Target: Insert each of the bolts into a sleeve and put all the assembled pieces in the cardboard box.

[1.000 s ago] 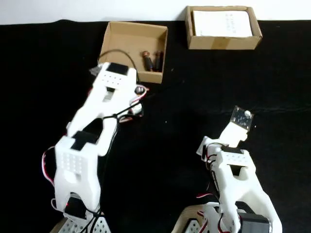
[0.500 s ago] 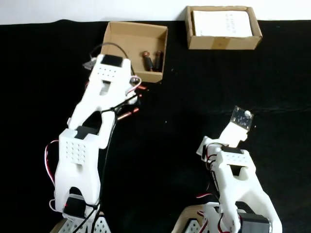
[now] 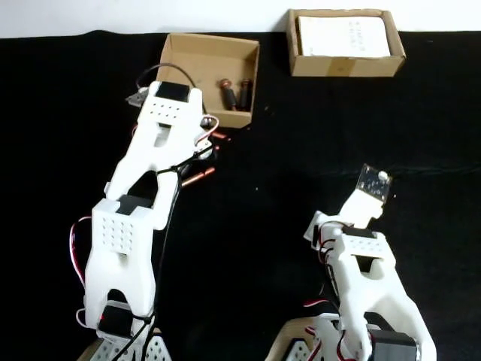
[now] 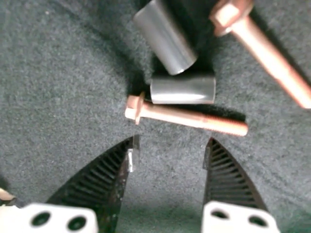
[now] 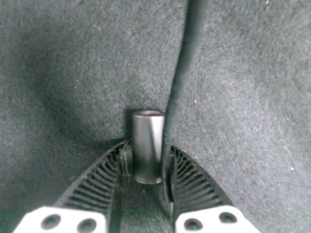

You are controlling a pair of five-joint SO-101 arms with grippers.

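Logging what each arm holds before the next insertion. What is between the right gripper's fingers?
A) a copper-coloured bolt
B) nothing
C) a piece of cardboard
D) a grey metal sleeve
D: in the right wrist view the right gripper clamps the grey metal sleeve from both sides.

Left arm (image 3: pixel 161 147) stretched far forward, elbow bent, wrist pitched down; left gripper (image 4: pixel 171 143) pointing downward, both fingers spread wide apart, nothing between them. Right arm (image 3: pixel 362 259) folded closer to its base, forearm short of the left arm's reach, wrist tipped forward and down; right gripper (image 5: pixel 147 151) closed, fingers pressed on either side of a sleeve (image 5: pixel 148 138) lying lengthwise between them.
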